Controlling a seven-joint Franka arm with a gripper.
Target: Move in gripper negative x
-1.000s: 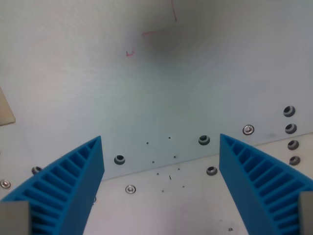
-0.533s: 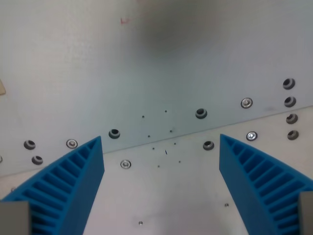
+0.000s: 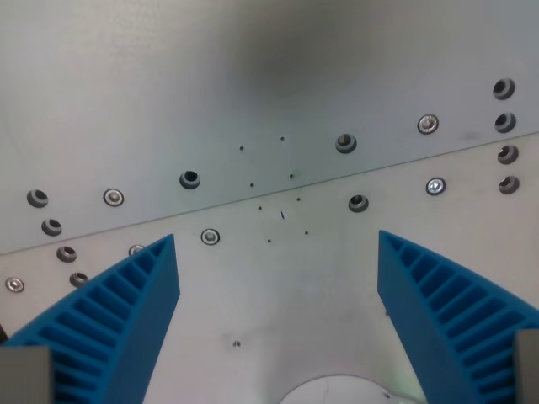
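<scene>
The end effector (image 3: 278,252) hangs wide open and empty over the bench (image 3: 278,76); in the wrist view, the seam (image 3: 278,189) between two metal plates has slid up the picture, so the camera has travelled, probably the commanded translation; below the seam, a pale round rim (image 3: 333,391) has appeared.

We see both blue fingers (image 3: 118,324) cut off by the bottom edge. Between them, a pale round shape (image 3: 333,391) is also cropped; we cannot identify it.
</scene>
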